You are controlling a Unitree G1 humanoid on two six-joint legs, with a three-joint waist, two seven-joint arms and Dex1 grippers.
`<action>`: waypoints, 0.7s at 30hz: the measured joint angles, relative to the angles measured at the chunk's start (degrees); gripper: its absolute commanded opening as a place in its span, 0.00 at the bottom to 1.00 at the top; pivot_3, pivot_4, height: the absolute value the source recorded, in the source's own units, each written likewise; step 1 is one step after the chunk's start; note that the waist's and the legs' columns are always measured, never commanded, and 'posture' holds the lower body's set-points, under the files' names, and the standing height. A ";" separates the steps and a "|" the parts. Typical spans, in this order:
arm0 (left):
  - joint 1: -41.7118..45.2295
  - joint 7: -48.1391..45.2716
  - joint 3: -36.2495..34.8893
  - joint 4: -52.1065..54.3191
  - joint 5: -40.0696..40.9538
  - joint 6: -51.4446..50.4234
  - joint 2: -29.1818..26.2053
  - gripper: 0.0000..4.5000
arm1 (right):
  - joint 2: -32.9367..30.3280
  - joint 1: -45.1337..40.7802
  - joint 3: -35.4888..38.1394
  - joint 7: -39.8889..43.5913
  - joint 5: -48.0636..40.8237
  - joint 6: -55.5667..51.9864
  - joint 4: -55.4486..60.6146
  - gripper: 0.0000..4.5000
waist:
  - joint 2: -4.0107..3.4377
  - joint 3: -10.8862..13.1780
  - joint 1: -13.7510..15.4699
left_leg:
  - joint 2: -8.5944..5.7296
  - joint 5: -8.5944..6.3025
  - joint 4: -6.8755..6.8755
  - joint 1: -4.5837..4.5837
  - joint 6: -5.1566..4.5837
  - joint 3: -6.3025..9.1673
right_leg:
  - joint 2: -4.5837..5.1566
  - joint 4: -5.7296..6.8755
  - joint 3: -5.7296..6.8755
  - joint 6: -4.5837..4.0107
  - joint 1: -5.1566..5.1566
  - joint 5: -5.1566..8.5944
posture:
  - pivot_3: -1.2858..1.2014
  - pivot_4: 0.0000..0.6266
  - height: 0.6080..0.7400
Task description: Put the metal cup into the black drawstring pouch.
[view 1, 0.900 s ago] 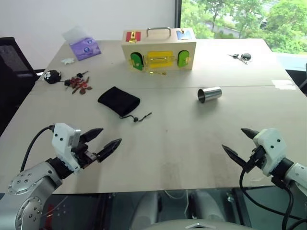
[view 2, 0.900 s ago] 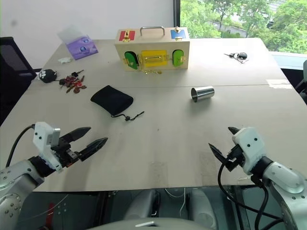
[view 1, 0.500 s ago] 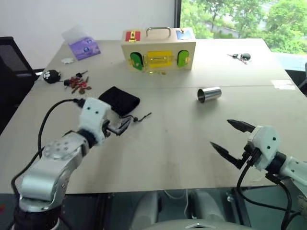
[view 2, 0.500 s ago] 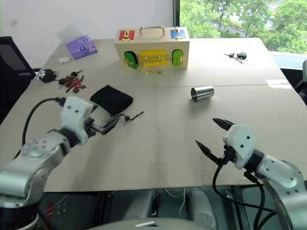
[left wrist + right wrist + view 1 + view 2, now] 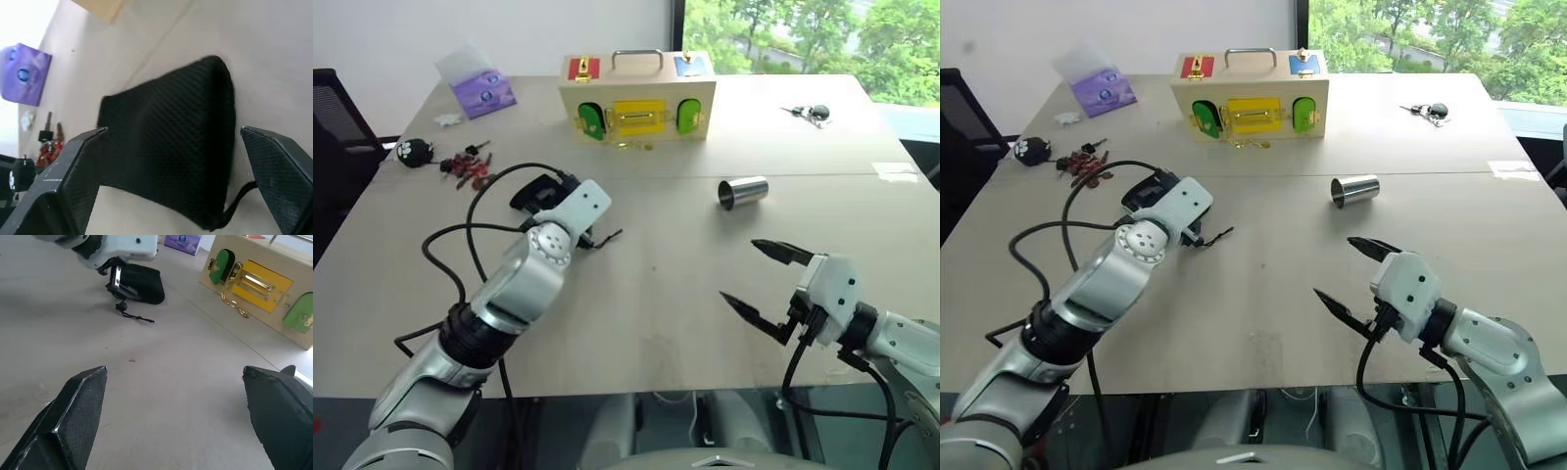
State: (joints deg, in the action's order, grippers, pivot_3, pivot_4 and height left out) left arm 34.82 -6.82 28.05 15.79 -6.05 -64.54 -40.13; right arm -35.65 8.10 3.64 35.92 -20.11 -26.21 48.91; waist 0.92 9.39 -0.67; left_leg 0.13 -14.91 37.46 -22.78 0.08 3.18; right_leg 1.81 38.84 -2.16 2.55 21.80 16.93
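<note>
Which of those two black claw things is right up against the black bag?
The left gripper: its open fingers straddle the pouch. The right gripper hangs apart over bare table.

Pale wooden table (image 5: 705, 323) with scattered items near its far side.
A wooden latch box (image 5: 636, 96) with a metal handle and red, green, yellow and blue panels stands at the far centre. A purple tissue pack (image 5: 481, 90) lies far left. Nearer on the left sit a black paw-print toy (image 5: 414, 152) and reddish keys (image 5: 470, 168). A key bunch (image 5: 809, 113) lies far right. A black chair (image 5: 337, 127) stands at the left edge.
</note>
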 measured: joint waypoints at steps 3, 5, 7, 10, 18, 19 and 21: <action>1.02 -0.96 0.80 -4.33 -2.85 3.19 0.07 0.61 | 0.45 -0.19 -1.48 -1.65 0.45 -0.74 0.74 1.00 | 0.00 0.00 -0.03 | -0.01 -0.05 0.03 0.01 -0.08 -0.01 | 0.01 0.02 0.00 0.00 -0.01 0.00 | 0.52 0.24 1.00; 0.99 -1.71 0.80 -5.94 -3.89 4.99 0.03 0.40 | 0.69 -0.19 -1.86 -2.63 0.63 -1.13 1.05 1.00 | 0.00 0.00 -0.04 | -0.01 -0.05 0.03 0.01 -0.09 0.00 | 0.01 0.02 0.01 0.00 -0.01 0.00 | 0.52 0.24 1.00; 0.96 -2.48 0.73 -6.75 -4.83 6.39 0.08 0.21 | 0.89 -0.20 -2.43 -3.31 0.68 -1.44 1.25 1.00 | 0.00 0.00 0.00 | -0.01 -0.03 0.04 0.00 -0.05 0.01 | 0.02 0.02 0.02 0.00 -0.01 0.00 | 0.52 0.24 1.00; 0.64 -3.58 -0.08 -7.45 -5.61 7.82 0.60 0.02 | 1.26 -0.65 -3.01 -4.23 0.69 -2.40 1.31 1.00 | 0.00 0.00 0.00 | -0.02 -0.01 0.05 0.00 -0.02 0.01 | 0.03 0.03 0.02 0.00 -0.01 0.00 | 0.52 0.24 1.00; -3.07 -10.86 -18.05 -6.11 3.63 2.32 6.34 0.02 | 1.14 -8.62 -7.97 -10.53 8.42 -6.69 -1.15 1.00 | 0.00 0.00 -0.30 | 0.00 0.02 0.12 0.01 0.03 -0.01 | 0.03 0.10 0.04 0.00 0.00 0.00 | 0.52 0.24 1.00; -3.60 -12.90 -22.17 -4.22 6.57 -0.69 7.43 0.02 | 0.35 -12.12 -10.52 -12.68 12.45 -8.74 -3.48 1.00 | 0.00 0.00 -0.45 | 0.00 0.03 0.18 0.01 0.05 -0.03 | 0.03 0.11 0.03 0.00 0.00 0.00 | 0.52 0.24 1.00; -4.29 -14.93 -27.06 -0.61 10.13 -4.82 8.32 0.02 | -0.45 -18.19 -14.56 -15.15 18.47 -12.06 -8.52 1.00 | 0.00 0.00 -0.40 | 0.00 0.05 0.23 0.01 0.08 0.01 | 0.04 0.13 0.06 0.00 -0.01 0.00 | 0.52 0.24 1.00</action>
State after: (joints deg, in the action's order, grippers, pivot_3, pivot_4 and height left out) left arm 30.54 -21.75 0.99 15.19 4.08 -69.36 -31.82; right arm -36.10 -10.10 -10.93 20.77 -1.64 -38.27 40.39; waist 0.92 9.39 -1.07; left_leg 0.13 -14.86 37.69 -22.77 0.16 3.19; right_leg 1.84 38.97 -2.10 2.56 21.79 16.92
